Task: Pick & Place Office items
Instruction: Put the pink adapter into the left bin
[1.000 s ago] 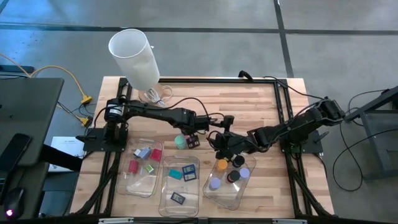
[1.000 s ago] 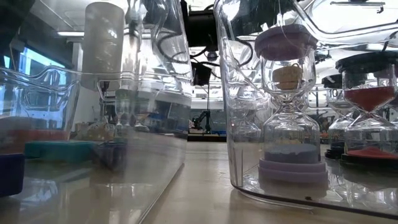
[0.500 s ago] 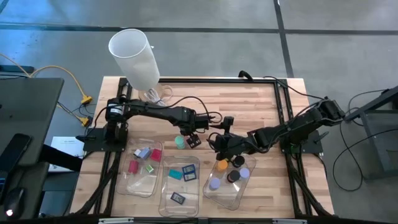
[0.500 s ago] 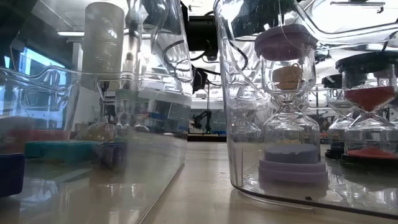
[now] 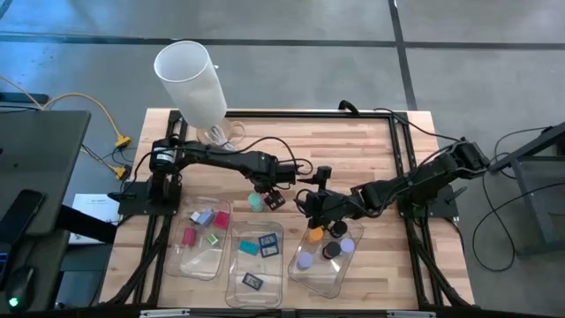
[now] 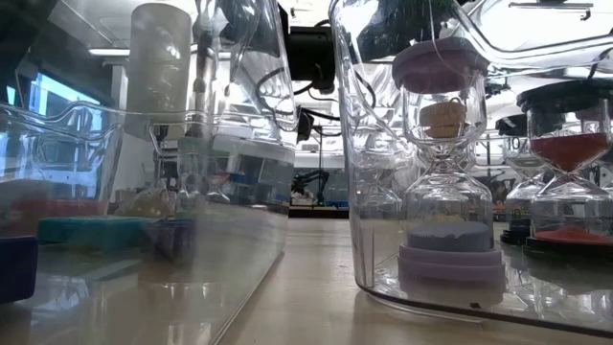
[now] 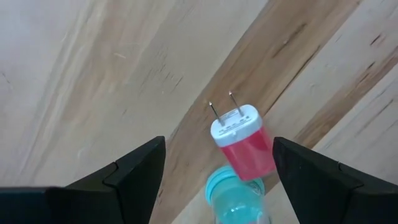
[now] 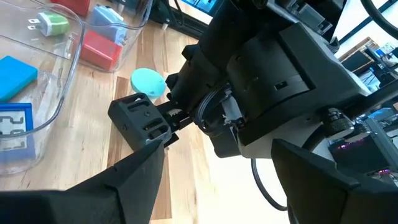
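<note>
A red plug charger with a white pronged end lies on its side on the wooden table, touching nothing but a teal-capped round piece beside it. Both show in the high view, the charger and the teal cap, near the table's middle. My left gripper hovers open above them, its fingers on either side of the charger and clear of it; it also shows in the high view. My right gripper is open and empty just right of them, above the right tray's far end.
Three clear trays stand along the near edge: the left one with red, green and blue pieces, the middle one with teal and blue blocks, the right one with round orange, black and purple caps. A tall white cylinder stands at the far left.
My left gripper has shifted a little toward the table's left edge and down toward the red charger and the teal cap, staying open. The charger and the cap have not moved.
</note>
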### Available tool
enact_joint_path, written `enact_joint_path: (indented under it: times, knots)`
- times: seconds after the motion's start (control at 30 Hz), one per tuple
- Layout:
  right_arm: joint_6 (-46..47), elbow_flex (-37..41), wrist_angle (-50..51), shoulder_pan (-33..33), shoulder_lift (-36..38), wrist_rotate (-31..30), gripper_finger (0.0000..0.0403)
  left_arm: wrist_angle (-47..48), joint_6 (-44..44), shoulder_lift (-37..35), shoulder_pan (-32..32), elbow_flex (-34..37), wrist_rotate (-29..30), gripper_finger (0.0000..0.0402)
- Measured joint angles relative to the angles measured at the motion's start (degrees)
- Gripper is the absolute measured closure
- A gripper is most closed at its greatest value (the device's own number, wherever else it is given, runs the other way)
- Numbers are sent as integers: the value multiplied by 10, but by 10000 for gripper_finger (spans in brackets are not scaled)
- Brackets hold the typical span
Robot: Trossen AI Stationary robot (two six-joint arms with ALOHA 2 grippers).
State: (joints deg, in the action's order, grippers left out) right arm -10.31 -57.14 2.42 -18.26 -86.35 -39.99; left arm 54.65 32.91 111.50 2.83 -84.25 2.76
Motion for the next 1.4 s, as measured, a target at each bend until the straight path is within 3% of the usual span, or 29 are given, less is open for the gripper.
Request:
enact_joint_path:
  times: [0.43,0.77,1.13,1.4]
  knots:
    - [0,0,4,0,0,0,116,-2,7,0,0,0,-4,115]
    - [5,1,14,0,0,18,116,-10,11,35,0,0,-74,115]
    - [18,1,20,-2,0,30,116,-47,-5,47,0,9,-66,115]
    - [24,0,29,-3,0,29,116,-46,-15,58,15,11,-100,133]
